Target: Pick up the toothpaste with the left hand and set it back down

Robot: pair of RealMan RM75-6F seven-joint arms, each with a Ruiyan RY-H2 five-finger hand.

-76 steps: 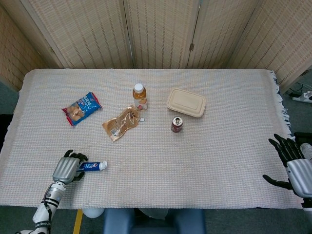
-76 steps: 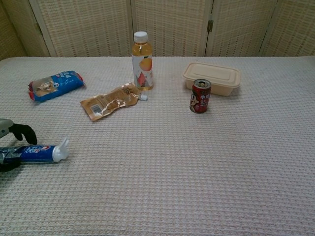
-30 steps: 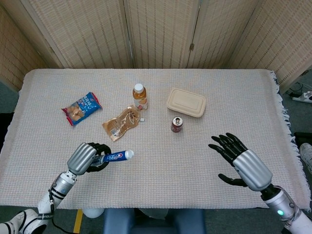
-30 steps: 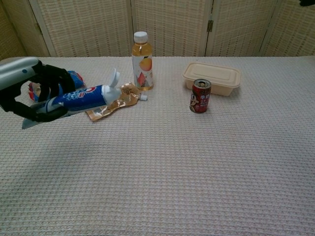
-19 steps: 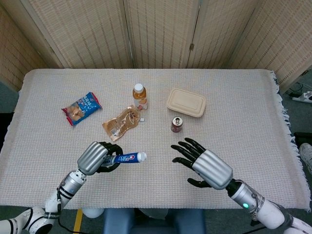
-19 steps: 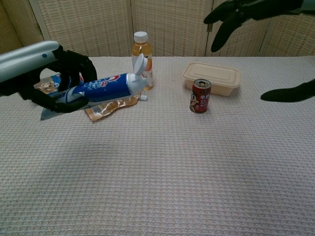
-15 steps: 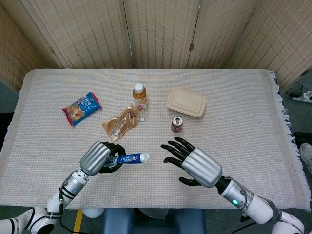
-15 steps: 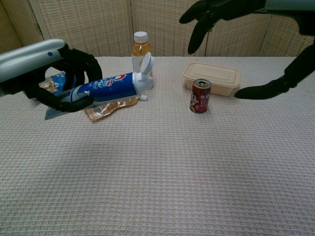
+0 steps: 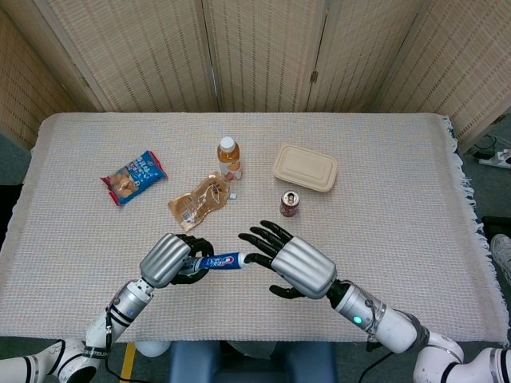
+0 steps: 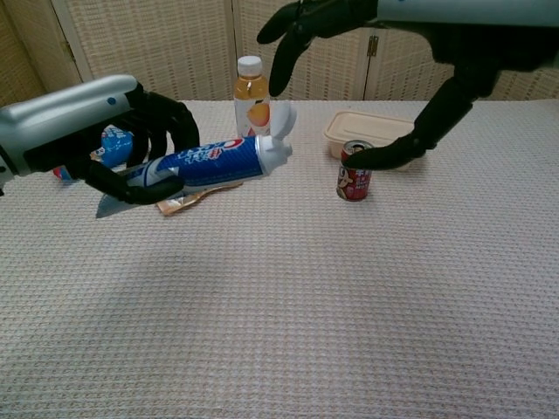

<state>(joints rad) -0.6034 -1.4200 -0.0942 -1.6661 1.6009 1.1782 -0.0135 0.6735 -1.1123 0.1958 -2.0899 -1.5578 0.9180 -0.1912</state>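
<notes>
My left hand (image 9: 172, 259) (image 10: 105, 140) grips the blue and white toothpaste tube (image 9: 223, 261) (image 10: 210, 161) by its tail end and holds it in the air above the table, cap pointing right. My right hand (image 9: 291, 262) (image 10: 367, 35) is open with fingers spread, raised just right of the tube's white cap (image 10: 281, 131). In the head view its fingertips reach the cap end; whether they touch it I cannot tell.
A juice bottle (image 9: 229, 156) (image 10: 251, 96), a tan foil pouch (image 9: 200, 202), a blue snack bag (image 9: 133, 176), a red can (image 9: 290, 203) (image 10: 355, 179) and a beige lidded box (image 9: 305, 167) (image 10: 376, 131) stand on the woven table cloth (image 9: 383, 199) beyond the hands.
My left hand lifted the toothpaste off the table and carried it right. My right hand came in from the table's right edge and now hovers at the tube's cap end.
</notes>
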